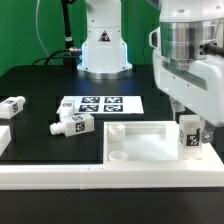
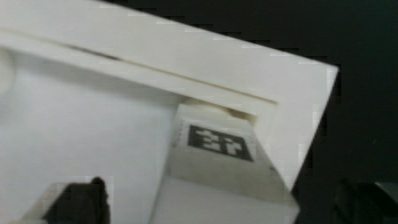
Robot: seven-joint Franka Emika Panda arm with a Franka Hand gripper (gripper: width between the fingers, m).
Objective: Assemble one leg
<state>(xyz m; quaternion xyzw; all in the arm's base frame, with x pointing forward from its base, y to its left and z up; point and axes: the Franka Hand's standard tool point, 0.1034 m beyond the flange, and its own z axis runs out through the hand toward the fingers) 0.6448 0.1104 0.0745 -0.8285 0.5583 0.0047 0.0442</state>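
Observation:
A white leg (image 1: 188, 135) with square tags stands upright at the corner of the large white square panel (image 1: 140, 140) on the exterior view's right. My gripper (image 1: 188, 124) hangs right over it, fingers on either side of its top. In the wrist view the leg (image 2: 222, 140) runs from the panel's corner (image 2: 107, 120) up between the dark fingertips (image 2: 80, 200). A strip of panel shows between one finger and the leg, so the gripper (image 2: 222, 208) is open around it. Three more legs lie on the black table, two (image 1: 75, 123) mid-left and one (image 1: 12, 108) far left.
The marker board (image 1: 100, 103) lies flat behind the panel. A white rail (image 1: 90, 177) runs along the table's front, with a short white block (image 1: 4, 138) at its left end. The robot's base (image 1: 100, 45) stands at the back.

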